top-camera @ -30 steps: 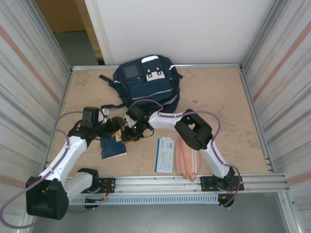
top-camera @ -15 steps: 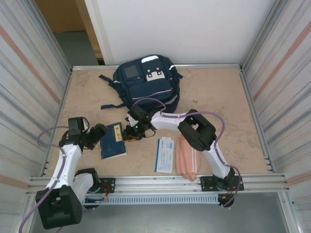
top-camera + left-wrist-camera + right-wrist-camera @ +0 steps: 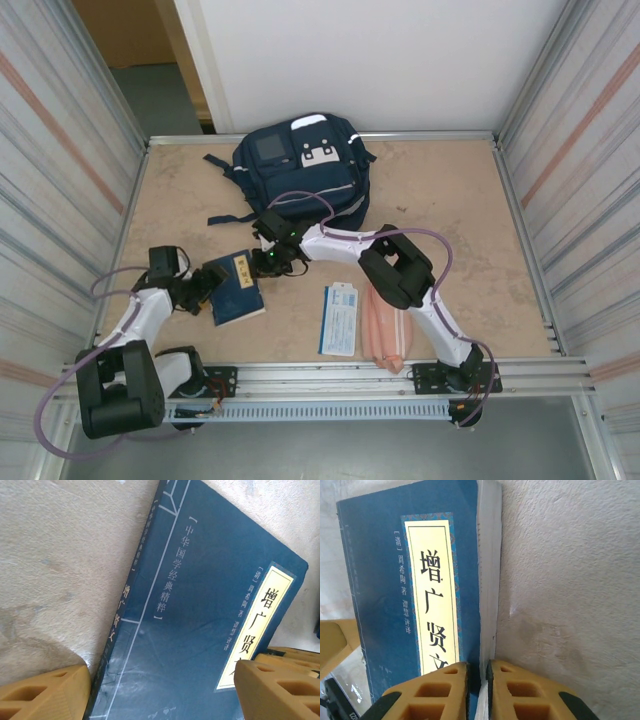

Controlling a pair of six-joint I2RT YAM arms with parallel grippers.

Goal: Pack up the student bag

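Navy fabric student bag (image 3: 300, 170) lies flat at the far edge of the bench (image 3: 450, 200), beyond a dark blue book (image 3: 235, 292). Right gripper (image 3: 477, 665) pinches the book's right edge, while left gripper (image 3: 160, 675), spread wide, straddles its spine.

The dark blue book (image 3: 190, 630) carries the bracketed series line 中华国学经典精粹 on its cover. Its yellow title label (image 3: 432, 605) reads 增广贤文, with the last character cut off. Beside the label stands the author line [清] 周希陶 著. The spine (image 3: 120, 625) repeats the title, blurred.
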